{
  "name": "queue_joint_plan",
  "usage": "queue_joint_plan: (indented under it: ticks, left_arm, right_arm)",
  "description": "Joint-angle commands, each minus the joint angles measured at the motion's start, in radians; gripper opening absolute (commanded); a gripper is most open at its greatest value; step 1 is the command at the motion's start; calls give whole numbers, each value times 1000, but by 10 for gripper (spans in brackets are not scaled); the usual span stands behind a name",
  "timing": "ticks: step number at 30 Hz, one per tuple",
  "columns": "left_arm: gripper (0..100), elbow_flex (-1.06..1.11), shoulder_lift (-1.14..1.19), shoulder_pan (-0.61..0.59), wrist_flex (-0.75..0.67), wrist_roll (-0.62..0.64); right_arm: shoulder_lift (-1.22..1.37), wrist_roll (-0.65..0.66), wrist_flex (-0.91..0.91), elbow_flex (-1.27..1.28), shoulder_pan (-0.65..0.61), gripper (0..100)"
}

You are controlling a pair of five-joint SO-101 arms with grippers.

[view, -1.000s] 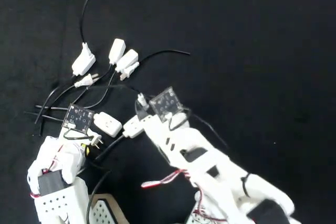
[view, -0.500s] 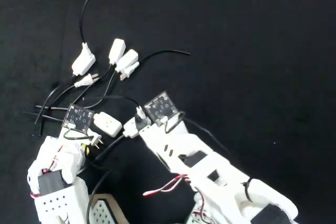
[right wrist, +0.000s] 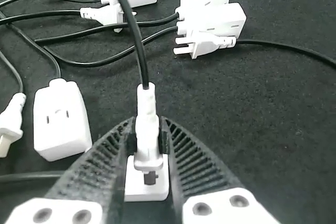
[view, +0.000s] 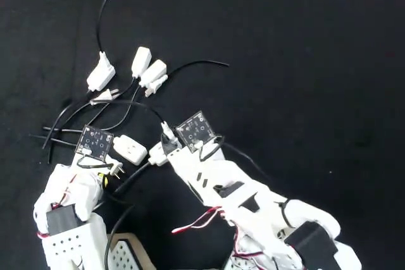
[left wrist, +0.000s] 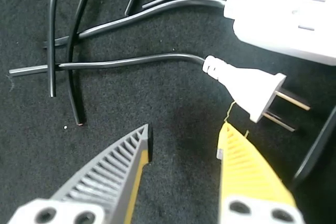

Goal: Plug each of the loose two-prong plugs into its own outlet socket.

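Your right gripper (right wrist: 147,124), clenched on a plug (right wrist: 146,106), has drawn it back to a socket (right wrist: 150,188); your left gripper (left wrist: 185,129) stays spread.

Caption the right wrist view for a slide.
Right gripper shut on a white plug at a small white socket.

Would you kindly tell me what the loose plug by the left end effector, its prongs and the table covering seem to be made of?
The plug looks like white moulded plastic, smooth and slightly glossy. Its prongs appear to be bare metal, flat with a dull sheen. The table covering seems black fabric, matte with a fuzzy weave and lint specks.
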Motion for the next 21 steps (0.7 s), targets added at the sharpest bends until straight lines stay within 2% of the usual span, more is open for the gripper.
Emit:
queue_joint_plan:
  ticks: [1,7,10,13,14,17,21]
  left_arm:
    - [213,2,-5,13,-14,-8]
    - [213,2,-5,13,-17,-8]
    - [213,2,-5,15,-18,-8]
    - [213,-4,-5,15,-32,3]
    - [212,-10,-5,10,-48,34]
    - [212,-71,-18,-5,-84,227]
    - [212,-125,-23,48,-203,422]
  right_arm:
    - [12,-5,-28,-38,20,11]
    - [-61,-9,-46,-58,17,11]
    - [-165,-14,84,-91,18,11]
    - [-295,-86,324,-150,18,11]
    - [-343,-106,420,-171,15,11]
    - [-490,-117,629,-205,-31,11]
    - [-664,-91,717,-147,-118,11]
